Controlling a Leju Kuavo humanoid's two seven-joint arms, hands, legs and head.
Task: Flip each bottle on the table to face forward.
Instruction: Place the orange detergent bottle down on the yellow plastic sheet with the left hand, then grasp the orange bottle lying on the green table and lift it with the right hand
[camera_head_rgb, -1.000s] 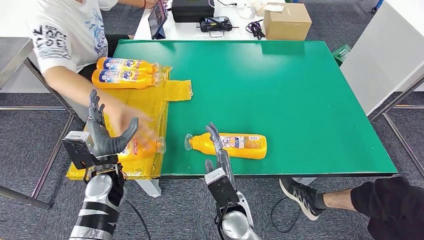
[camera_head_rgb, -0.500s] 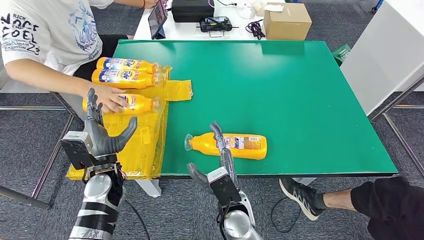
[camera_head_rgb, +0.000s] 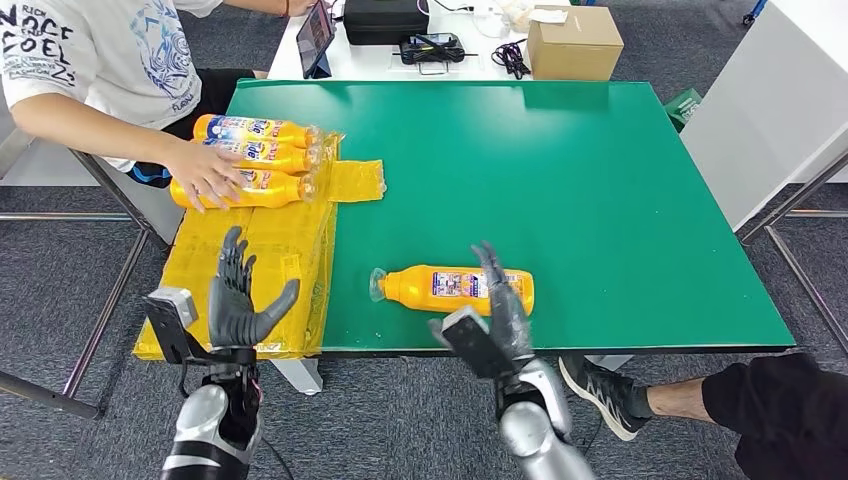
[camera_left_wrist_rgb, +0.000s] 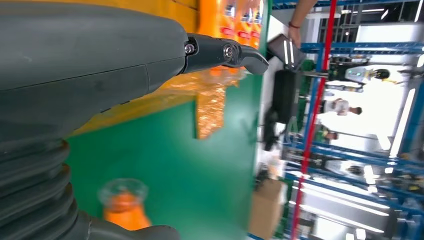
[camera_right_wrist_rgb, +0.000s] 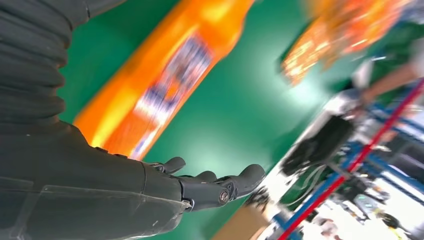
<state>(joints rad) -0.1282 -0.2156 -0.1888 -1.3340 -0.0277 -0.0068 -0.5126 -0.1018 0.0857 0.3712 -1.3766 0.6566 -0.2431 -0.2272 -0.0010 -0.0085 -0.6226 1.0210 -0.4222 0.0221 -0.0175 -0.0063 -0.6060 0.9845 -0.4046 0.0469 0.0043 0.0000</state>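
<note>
Since a second ago, the right hand is swinging over to the base end of the orange plastic bottle lying near the green table's front edge, fingers spread, holding nothing. A clumsy nudge could risk rolling it off.

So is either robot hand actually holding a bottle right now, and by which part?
Neither holds anything. The right robot hand is open at the label end of the lying bottle, not gripping it. The left robot hand hangs open over the yellow plastic wrap.
</note>
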